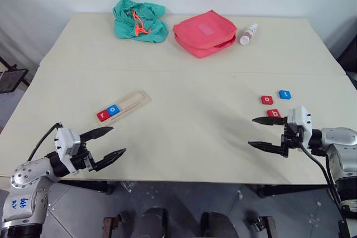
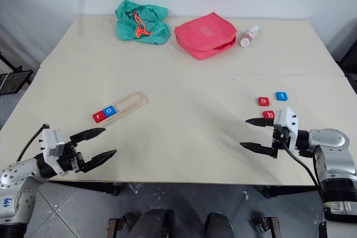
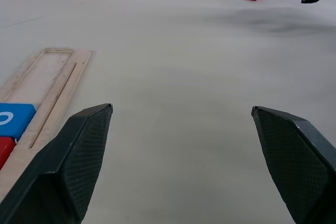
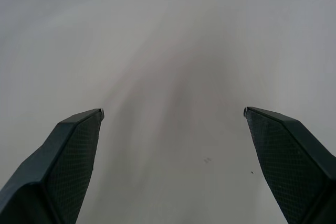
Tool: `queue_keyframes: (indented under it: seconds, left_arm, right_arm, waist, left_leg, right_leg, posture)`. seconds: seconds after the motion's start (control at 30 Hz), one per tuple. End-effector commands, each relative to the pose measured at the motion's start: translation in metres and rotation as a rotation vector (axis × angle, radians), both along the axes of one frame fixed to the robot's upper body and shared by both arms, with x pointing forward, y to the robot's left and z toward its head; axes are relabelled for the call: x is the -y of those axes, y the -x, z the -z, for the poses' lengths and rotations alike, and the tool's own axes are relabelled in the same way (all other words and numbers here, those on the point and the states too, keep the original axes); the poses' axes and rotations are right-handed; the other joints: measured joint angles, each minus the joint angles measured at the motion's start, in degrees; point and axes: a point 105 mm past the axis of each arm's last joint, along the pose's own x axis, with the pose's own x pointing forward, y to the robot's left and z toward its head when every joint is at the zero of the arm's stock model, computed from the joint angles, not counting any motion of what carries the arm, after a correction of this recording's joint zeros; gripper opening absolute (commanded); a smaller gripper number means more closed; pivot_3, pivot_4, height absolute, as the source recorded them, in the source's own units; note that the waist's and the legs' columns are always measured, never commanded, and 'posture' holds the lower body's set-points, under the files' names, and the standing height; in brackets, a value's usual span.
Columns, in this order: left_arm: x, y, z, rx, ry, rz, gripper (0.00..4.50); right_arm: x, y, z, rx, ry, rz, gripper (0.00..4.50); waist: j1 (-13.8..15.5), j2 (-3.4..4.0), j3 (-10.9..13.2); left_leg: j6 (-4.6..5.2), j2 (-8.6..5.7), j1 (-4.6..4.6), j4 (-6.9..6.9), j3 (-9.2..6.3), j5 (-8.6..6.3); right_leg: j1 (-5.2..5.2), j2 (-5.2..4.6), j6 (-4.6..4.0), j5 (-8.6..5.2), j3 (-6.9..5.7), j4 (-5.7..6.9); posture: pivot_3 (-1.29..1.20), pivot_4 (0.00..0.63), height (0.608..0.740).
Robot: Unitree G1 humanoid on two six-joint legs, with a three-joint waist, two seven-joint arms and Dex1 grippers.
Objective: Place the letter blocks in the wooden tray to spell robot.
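A humanoid robot works at a pale table, two letters into spelling "robot". The wooden tray lies on the robot's left side of the table, set at a slant, and holds a red r block at its near end with a blue o block touching it; the rest of the groove is bare. The left pincer hovers just in front of the tray's near end, its jaws wide and holding nothing. Well apart from the tray, across the table to the robot's right, wait the three remaining tiles — a red b block, a red o block and a blue t block. The right pincer hangs just beside the b block, jaws spread wide and empty, pointing back toward the tray.

The step in hand appears to be fetching the b, next in the word. To do it well the right pincer would likely need to swing round over the tile, come down squarely with a finger on each of two opposite edges, and close without nudging the o block near it. Beyond the tray, at the table's far side, sit a green cloth bag, a pink-red pouch and a small white bottle.
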Motion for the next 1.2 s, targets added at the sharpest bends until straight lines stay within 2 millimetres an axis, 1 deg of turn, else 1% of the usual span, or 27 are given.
queue_keyframes:
  seconds: [0.03, 0.1, 0.2, 0.27, 0.33, 0.4, 0.47, 0.63, 0.73, 0.8, 0.87, 0.93, 1.0, 1.03, 1.2]
  left_arm:
    - [-0.005, 0.003, -0.010, 0.055, -0.003, -0.023, 4.50]
    - [-0.011, 0.000, -0.009, 0.059, -0.038, -0.090, 4.50]
    - [-0.015, 0.000, -0.011, 0.044, -0.035, -0.128, 4.50]
    - [-0.021, 0.000, -0.011, 0.006, -0.037, -0.182, 4.50]
    - [-0.028, 0.006, -0.010, -0.022, -0.058, -0.228, 4.50]
    - [-0.040, 0.012, -0.008, -0.057, -0.085, -0.277, 4.50]
    - [-0.046, 0.015, -0.008, -0.071, -0.105, -0.300, 4.50]
    - [-0.053, 0.015, -0.013, -0.073, -0.120, -0.317, 4.50]
    - [-0.050, 0.008, -0.020, -0.063, -0.094, -0.279, 4.50]
    - [-0.049, 0.005, -0.020, -0.067, -0.105, -0.274, 4.50]
    - [-0.051, -0.007, -0.022, -0.056, -0.115, -0.277, 4.50]
    - [-0.055, -0.023, -0.022, -0.080, -0.120, -0.289, 4.50]
    - [-0.059, -0.031, -0.021, -0.108, -0.118, -0.297, 4.50]
    - [-0.060, -0.031, -0.021, -0.113, -0.117, -0.297, 4.50]
    - [-0.063, -0.068, -0.019, -0.188, -0.178, -0.251, 4.50]
  right_arm:
    - [0.000, -0.003, -0.013, 0.052, -0.012, -0.005, 4.47]
    - [-0.001, -0.004, -0.014, 0.054, -0.013, -0.006, 4.47]
    - [-0.005, -0.005, -0.018, 0.063, -0.020, -0.012, 4.47]
    - [-0.009, -0.005, -0.022, 0.071, -0.027, -0.019, 4.47]
    - [-0.015, -0.005, -0.026, 0.085, -0.033, -0.040, 4.47]
    - [-0.022, -0.006, -0.031, 0.101, -0.041, -0.061, 4.47]
    - [-0.027, -0.007, -0.035, 0.109, -0.046, -0.075, 4.47]
    - [-0.038, -0.008, -0.041, 0.127, -0.054, -0.114, 4.47]
    - [-0.043, -0.009, -0.044, 0.142, -0.059, -0.129, 4.47]
    - [-0.044, -0.008, -0.045, 0.144, -0.059, -0.131, 4.47]
    - [-0.044, -0.006, -0.046, 0.148, -0.061, -0.126, 4.47]
    - [-0.041, -0.002, -0.045, 0.144, -0.056, -0.120, 4.47]
    - [-0.039, 0.001, -0.045, 0.142, -0.052, -0.113, 4.47]
    - [-0.038, 0.002, -0.045, 0.142, -0.052, -0.111, 4.47]
    - [-0.031, 0.013, -0.046, 0.146, -0.044, -0.063, 4.47]
  waist:
    - [0.0, 0.00, 0.0]
    - [0.0, 0.00, 0.0]
    - [0.0, 0.00, 0.0]
    - [0.0, 0.00, 0.0]
    - [0.0, 0.01, 0.0]
    - [-0.1, 0.02, 0.0]
    - [-0.2, 0.08, 0.1]
    - [0.1, 0.09, 0.1]
    - [0.2, 0.10, 0.1]
    - [0.1, 0.10, 0.1]
    - [0.0, 0.13, 0.1]
    - [0.2, 0.16, 0.1]
    - [0.1, 0.15, 0.1]
    - [0.0, 0.13, 0.1]
    - [0.1, 0.09, 0.2]
  left_leg:
    - [0.00, 0.00, 0.00, 0.00, 0.00, 0.00]
    - [0.00, 0.01, 0.00, 0.00, 0.00, 0.00]
    - [0.00, 0.01, 0.00, 0.00, -0.01, 0.00]
    - [0.00, 0.01, -0.01, 0.00, -0.02, 0.00]
    - [0.00, 0.01, -0.01, -0.01, -0.02, 0.00]
    - [-0.01, 0.03, 0.00, -0.03, -0.02, -0.01]
    - [-0.03, 0.07, 0.00, -0.04, -0.01, -0.01]
    - [-0.02, 0.03, 0.00, -0.01, -0.02, -0.02]
    - [-0.02, 0.01, -0.01, 0.00, -0.05, -0.02]
    - [-0.02, 0.01, -0.01, 0.00, -0.06, -0.02]
    - [-0.03, 0.01, -0.01, -0.02, -0.05, -0.02]
    - [-0.03, 0.02, -0.01, -0.02, -0.05, -0.01]
    - [-0.04, 0.00, 0.00, 0.03, -0.09, -0.01]
    - [-0.03, 0.00, 0.00, 0.03, -0.08, -0.01]
    - [-0.01, -0.05, -0.02, 0.03, -0.04, -0.03]
  right_leg:
    - [0.00, 0.00, 0.00, 0.00, 0.00, 0.00]
    - [0.00, 0.00, 0.00, 0.00, 0.00, 0.00]
    - [0.00, 0.00, 0.00, 0.00, 0.00, 0.00]
    - [0.00, 0.00, 0.00, 0.00, 0.00, 0.00]
    - [-0.01, 0.00, 0.00, 0.00, 0.02, -0.01]
    - [-0.02, 0.01, 0.00, 0.00, 0.02, -0.01]
    - [-0.02, 0.04, 0.00, 0.00, 0.02, -0.02]
    - [-0.01, 0.01, 0.00, 0.00, 0.04, -0.02]
    - [-0.01, 0.00, 0.00, 0.00, 0.03, 0.00]
    - [-0.01, 0.00, 0.00, 0.00, 0.03, 0.00]
    - [-0.03, 0.00, 0.00, 0.00, 0.03, 0.00]
    - [-0.05, 0.02, 0.00, 0.00, 0.00, 0.05]
    - [-0.08, 0.02, 0.00, 0.00, -0.03, 0.23]
    - [-0.08, 0.02, 0.00, 0.00, -0.03, 0.24]
    - [-0.16, -0.01, 0.00, 0.00, -0.10, 0.34]
  posture:
    - [0.00, 0.150, 0.740]
    - [0.00, 0.150, 0.740]
    - [0.00, 0.150, 0.740]
    - [0.00, 0.150, 0.740]
    - [0.00, 0.150, 0.740]
    - [0.00, 0.150, 0.740]
    - [0.00, 0.150, 0.740]
    - [0.00, 0.150, 0.740]
    - [0.00, 0.150, 0.740]
    - [0.00, 0.150, 0.740]
    - [0.00, 0.150, 0.740]
    - [0.00, 0.150, 0.740]
    - [0.00, 0.150, 0.740]
    - [0.00, 0.150, 0.740]
    - [0.00, 0.150, 0.740]
